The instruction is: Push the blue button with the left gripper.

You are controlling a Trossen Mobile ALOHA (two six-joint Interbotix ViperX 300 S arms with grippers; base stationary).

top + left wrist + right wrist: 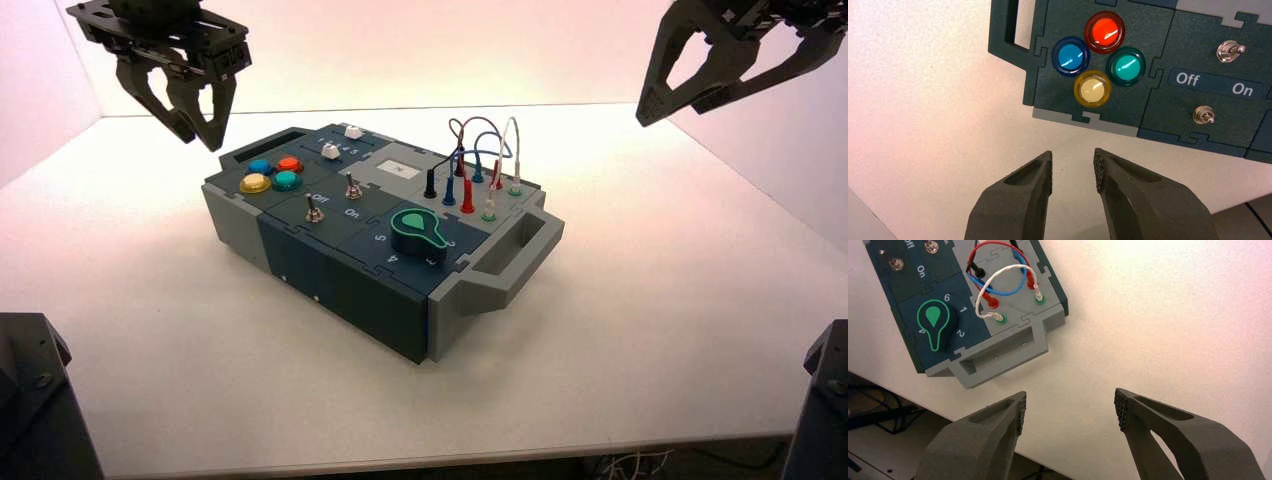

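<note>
The blue button (260, 166) sits at the box's far left corner in a cluster with the orange-red (290, 163), yellow (254, 183) and teal (287, 180) buttons. In the left wrist view the blue button (1071, 56) lies beyond my fingertips, beside the orange-red (1104, 31), teal (1126, 66) and yellow (1092, 88) ones. My left gripper (200, 140) hangs low above the table, left of and behind the buttons, touching nothing. Its fingers are open with a moderate gap and hold nothing (1073, 155). My right gripper (672, 112) is raised at the far right, wide open and empty (1070, 397).
The box (330, 280) stands turned on the white table. It bears two toggle switches (314, 209) marked Off and On, a green-topped knob (415, 230), white sliders (352, 131), and plugged wires (480, 160). A grey handle (515, 255) juts from its right end.
</note>
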